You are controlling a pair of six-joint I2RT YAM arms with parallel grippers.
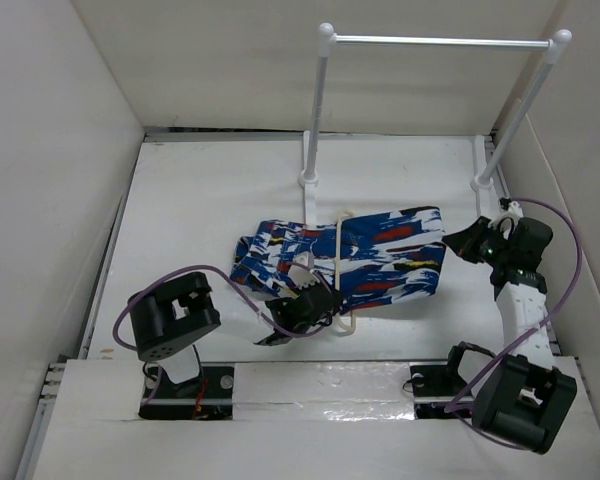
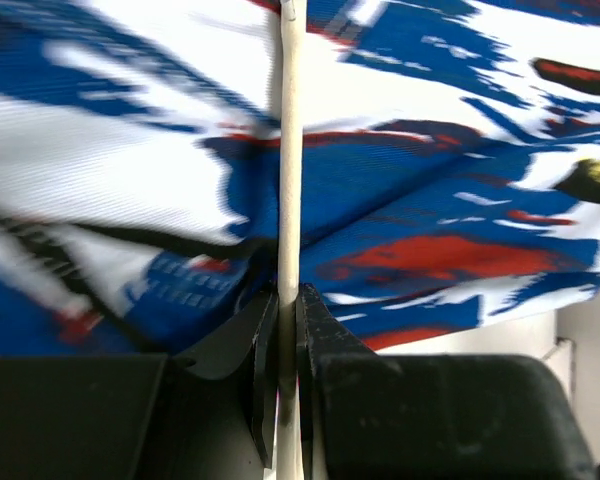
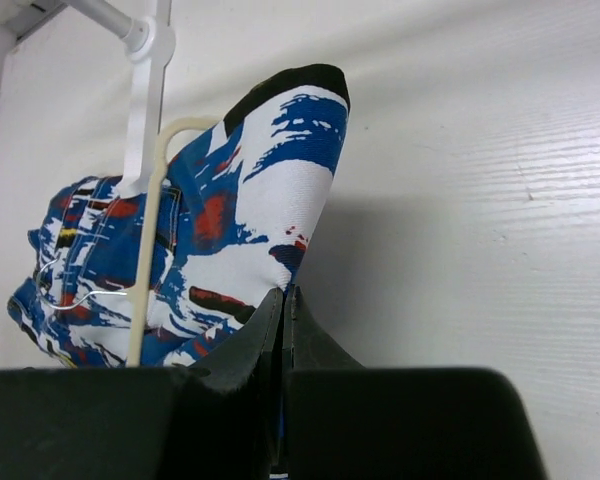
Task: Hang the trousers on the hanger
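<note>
One pair of printed trousers (image 1: 390, 262) is lying on the one white table (image 1: 200, 200), and one cream hanger (image 1: 341, 250) is lying with it. One white clothes rail (image 1: 435, 41) is standing on two posts (image 1: 316, 110). Two black grippers are showing: the left gripper (image 1: 320, 300) and the right gripper (image 1: 458, 243).

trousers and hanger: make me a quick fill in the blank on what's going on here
1. The left fingers are ___ on the hanger.
2. The trousers are printed mainly in white and ___.
3. The rail at the back has ___ hanging from it.
Missing words: shut, blue, nothing.
</note>
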